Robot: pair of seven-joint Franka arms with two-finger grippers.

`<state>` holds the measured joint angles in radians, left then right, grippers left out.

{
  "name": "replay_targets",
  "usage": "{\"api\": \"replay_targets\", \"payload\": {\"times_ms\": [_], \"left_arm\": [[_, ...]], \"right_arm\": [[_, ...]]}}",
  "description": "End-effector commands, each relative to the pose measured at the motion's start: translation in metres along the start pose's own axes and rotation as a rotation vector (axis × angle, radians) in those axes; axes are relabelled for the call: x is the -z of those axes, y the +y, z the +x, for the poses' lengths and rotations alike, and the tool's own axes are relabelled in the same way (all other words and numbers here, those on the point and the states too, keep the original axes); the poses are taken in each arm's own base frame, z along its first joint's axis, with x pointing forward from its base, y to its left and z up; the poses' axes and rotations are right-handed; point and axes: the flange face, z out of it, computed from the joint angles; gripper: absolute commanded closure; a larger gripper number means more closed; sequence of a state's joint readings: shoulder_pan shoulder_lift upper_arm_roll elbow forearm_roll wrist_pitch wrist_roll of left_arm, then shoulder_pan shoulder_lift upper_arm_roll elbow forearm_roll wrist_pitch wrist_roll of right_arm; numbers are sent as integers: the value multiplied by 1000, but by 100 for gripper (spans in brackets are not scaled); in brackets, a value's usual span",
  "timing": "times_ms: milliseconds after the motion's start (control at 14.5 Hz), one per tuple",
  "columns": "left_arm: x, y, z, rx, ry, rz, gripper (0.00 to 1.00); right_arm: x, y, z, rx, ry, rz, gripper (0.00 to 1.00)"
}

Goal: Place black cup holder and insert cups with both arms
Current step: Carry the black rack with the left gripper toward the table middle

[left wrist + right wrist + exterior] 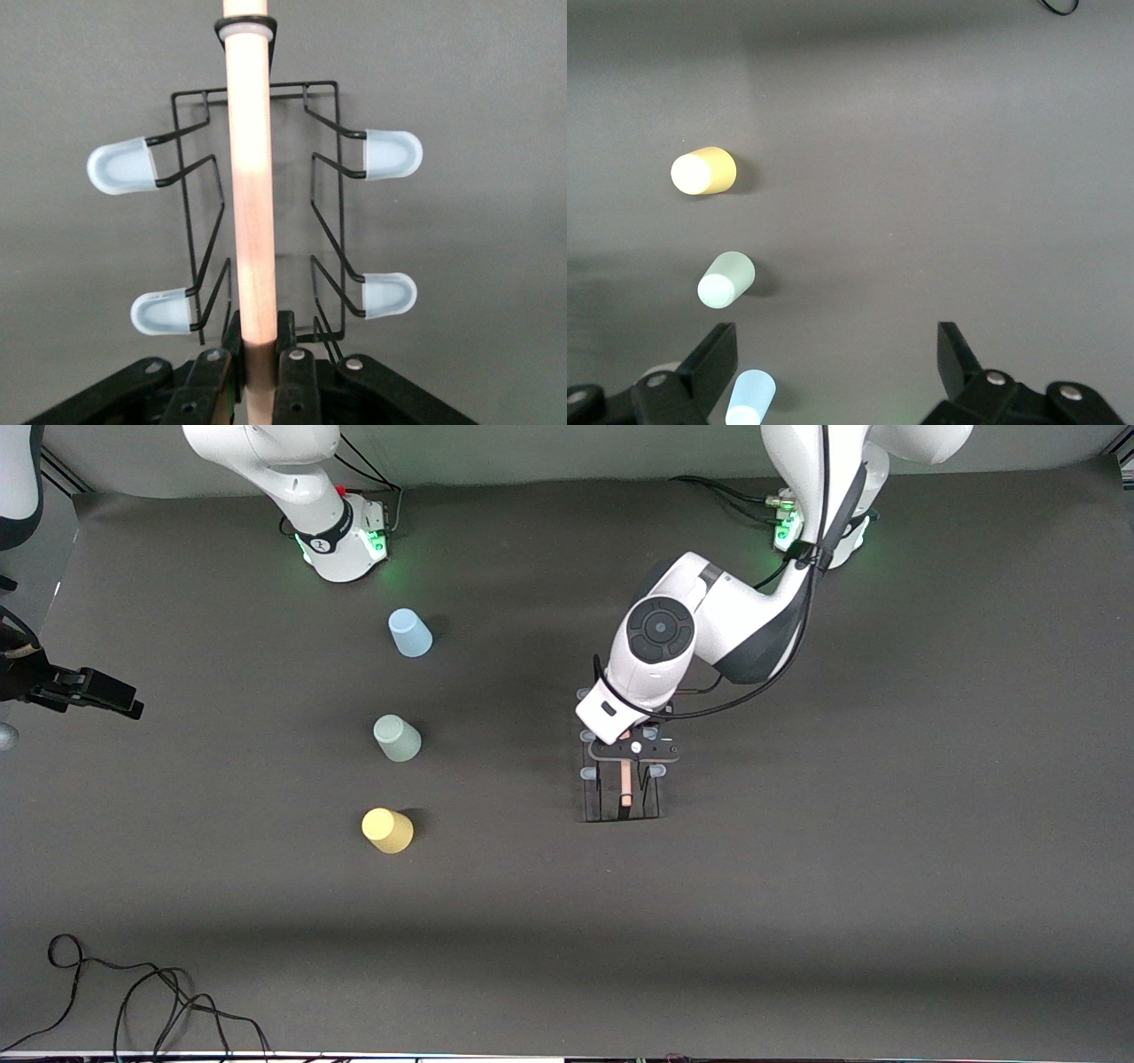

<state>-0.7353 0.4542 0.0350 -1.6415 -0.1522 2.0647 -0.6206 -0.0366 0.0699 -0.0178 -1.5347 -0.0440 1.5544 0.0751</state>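
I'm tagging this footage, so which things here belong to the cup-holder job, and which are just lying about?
Belongs to the job:
- black cup holder, its wooden handle gripped by the left gripper
- light blue cup
- grey-green cup
- yellow cup
- right gripper, open, up over the cups

Lying about:
- loose black cable at the table edge nearest the front camera

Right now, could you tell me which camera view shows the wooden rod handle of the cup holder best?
The left wrist view: the wooden rod handle fills it, clamped by the left gripper. The front view shows a short stretch; the right wrist view shows none.
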Motion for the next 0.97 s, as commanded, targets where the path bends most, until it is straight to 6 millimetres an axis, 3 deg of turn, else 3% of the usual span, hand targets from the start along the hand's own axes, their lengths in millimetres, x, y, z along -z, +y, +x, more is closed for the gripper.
{"api": "replay_targets", "payload": {"times_ms": [0,898], "left_arm": [[-9,18,-8,38,20,-20,100],[-15,20,-5,43,25,-22,100]], "right_arm": [[2,1,-2,12,0,-12,0],[2,1,-2,12,0,-12,0]]}}
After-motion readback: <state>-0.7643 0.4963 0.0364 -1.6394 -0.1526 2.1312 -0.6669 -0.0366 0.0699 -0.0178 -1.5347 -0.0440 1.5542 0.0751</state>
